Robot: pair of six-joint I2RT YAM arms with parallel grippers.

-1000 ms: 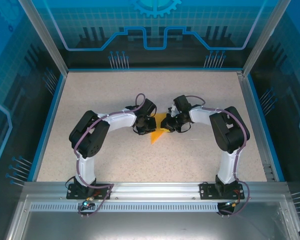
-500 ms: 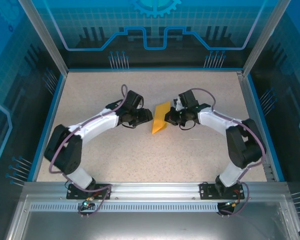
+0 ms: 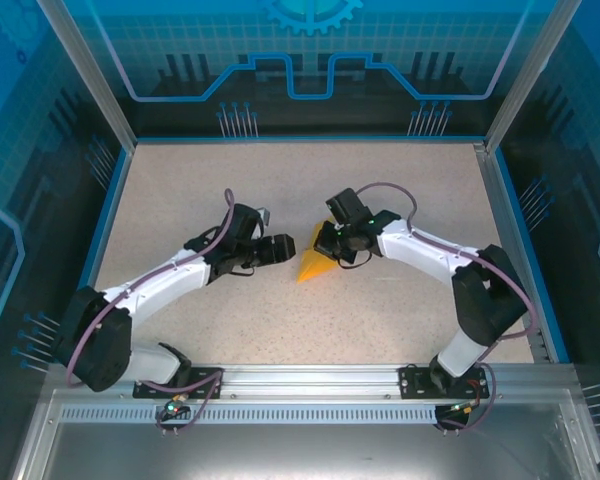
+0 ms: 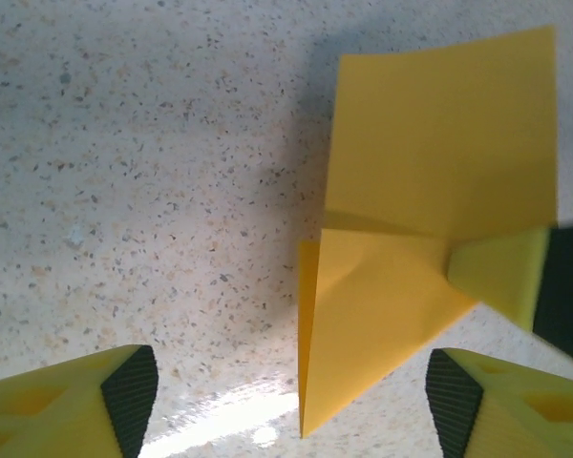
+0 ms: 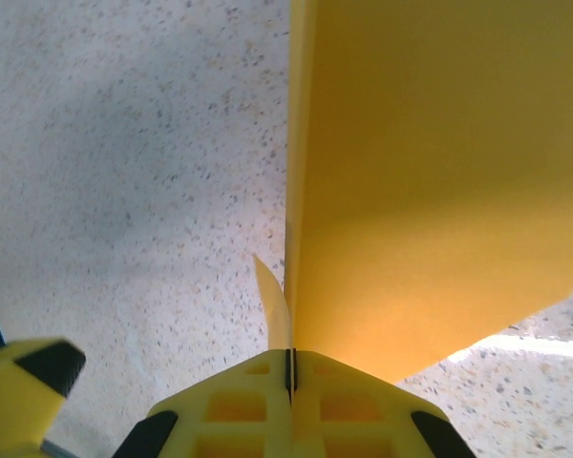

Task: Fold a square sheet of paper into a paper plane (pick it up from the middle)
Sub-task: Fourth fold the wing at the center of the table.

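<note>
The orange sheet of paper (image 3: 309, 264) is folded into a pointed paper plane shape and held on edge just above the table. My right gripper (image 3: 327, 243) is shut on its right edge. In the right wrist view the shut jaws (image 5: 289, 367) pinch the paper (image 5: 430, 181), which rises ahead of them. My left gripper (image 3: 286, 250) stands open just left of the paper and is apart from it. In the left wrist view the paper's (image 4: 411, 229) sharp tip hangs between the wide-apart fingers of the left gripper (image 4: 291, 405), touching neither pad.
The speckled table (image 3: 230, 180) is bordered by a blue rim and metal frame posts (image 3: 85, 70). A right gripper finger (image 4: 501, 272) shows at the paper's right side in the left wrist view.
My left gripper opened, let go of the paper and drew back to the left as its arm stretched out. The right gripper closed on the paper and lifted it.
</note>
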